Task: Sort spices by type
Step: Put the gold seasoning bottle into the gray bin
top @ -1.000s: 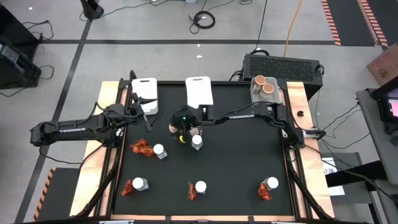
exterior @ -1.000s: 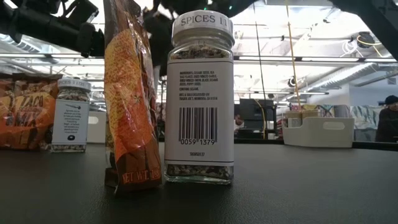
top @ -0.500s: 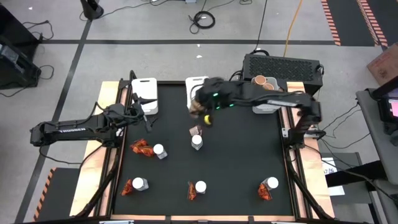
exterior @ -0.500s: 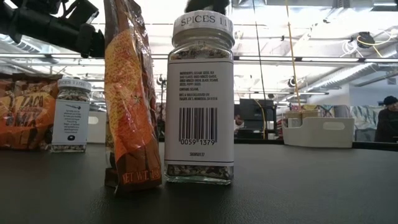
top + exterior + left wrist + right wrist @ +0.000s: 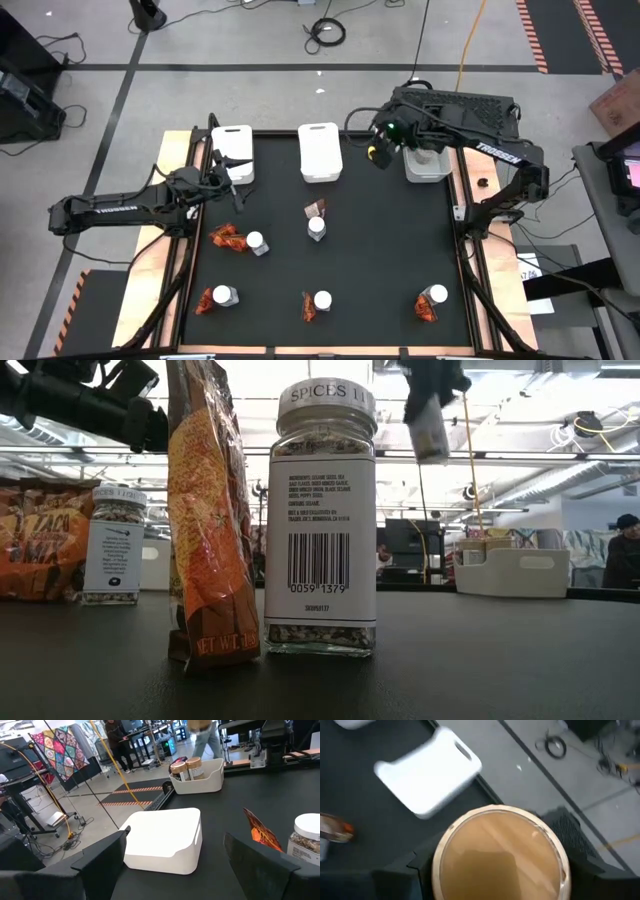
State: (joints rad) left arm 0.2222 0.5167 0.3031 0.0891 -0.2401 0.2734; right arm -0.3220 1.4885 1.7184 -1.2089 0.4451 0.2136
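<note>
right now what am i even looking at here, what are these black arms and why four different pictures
These are two robot arms at a black table, each ending in a two-finger gripper. Their job is sorting spices by type.

The pictures are four cameras at one moment. One looks straight down from above. One sits at table height, so a jar and an orange sachet loom large. One camera rides on each wrist.

On the table lie sachets paired with white-lidded jars, and three white bins stand along the far edge. The rightmost bin already holds two tan-topped tubs.

The right gripper is in the air beside that bin, holding another tub; its tan lid fills the right wrist picture. The left gripper waits open and empty near the leftmost bin.
</note>
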